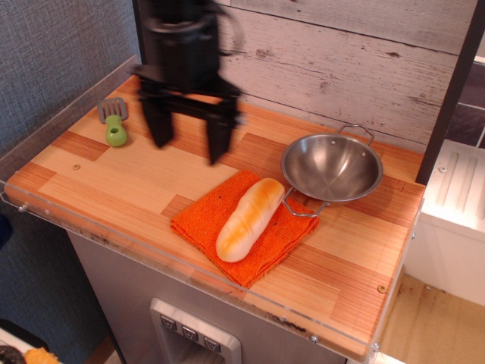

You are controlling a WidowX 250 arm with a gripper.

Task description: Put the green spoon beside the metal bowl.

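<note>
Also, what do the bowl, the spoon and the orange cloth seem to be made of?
The metal bowl looks like polished steel: it mirrors its surroundings and has thin wire handles. The green spoon is probably matte plastic, with a lime handle and a dull grey slotted head. The orange cloth appears to be coarse woven fabric, judging by its rough texture.

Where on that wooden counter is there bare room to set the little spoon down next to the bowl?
Bare wood lies left of the shiny round metal bowl, behind the orange cloth, and along the right front past the cloth. It is crowded where the bowl's wire handle meets the cloth and bread roll. The open black gripper hangs between the lime-green-handled spoon and the bowl.
</note>
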